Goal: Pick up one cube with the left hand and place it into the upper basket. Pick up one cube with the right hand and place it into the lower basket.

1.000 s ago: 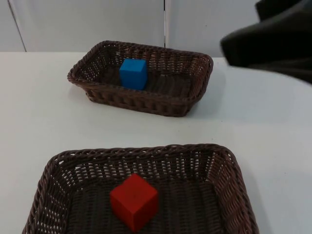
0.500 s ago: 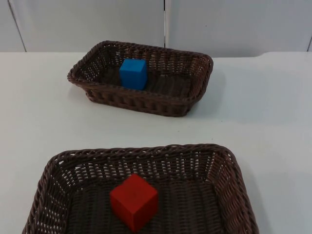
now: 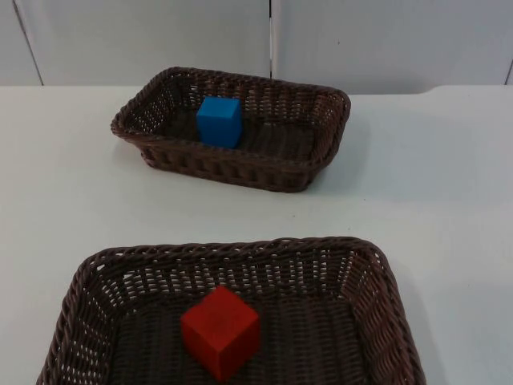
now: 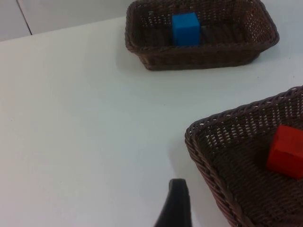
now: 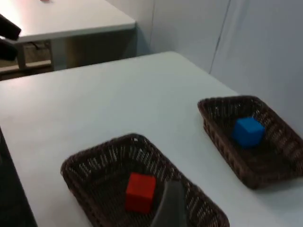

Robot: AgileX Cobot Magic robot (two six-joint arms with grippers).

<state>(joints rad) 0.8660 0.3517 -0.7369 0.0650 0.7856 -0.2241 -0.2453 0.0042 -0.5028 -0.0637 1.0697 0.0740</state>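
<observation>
From the top, the blue cube (image 3: 219, 121) sits in the far basket (image 3: 321, 152) and the red cube (image 3: 220, 331) in the near basket (image 3: 385, 297), one corner pointing near. Both jobs look done. A cube has no long side.

The left gripper (image 4: 174, 208) hangs over the table (image 4: 85, 132), left of the near basket. I cannot tell its fingers.

The right gripper (image 5: 170, 208) is high up, right of the near basket. I cannot tell its fingers either.

1. The right arm, which was covering the top view's upper right corner a second ago, is no longer appearing there.
2. The white table (image 3: 449, 160) there is lying uncovered.
</observation>
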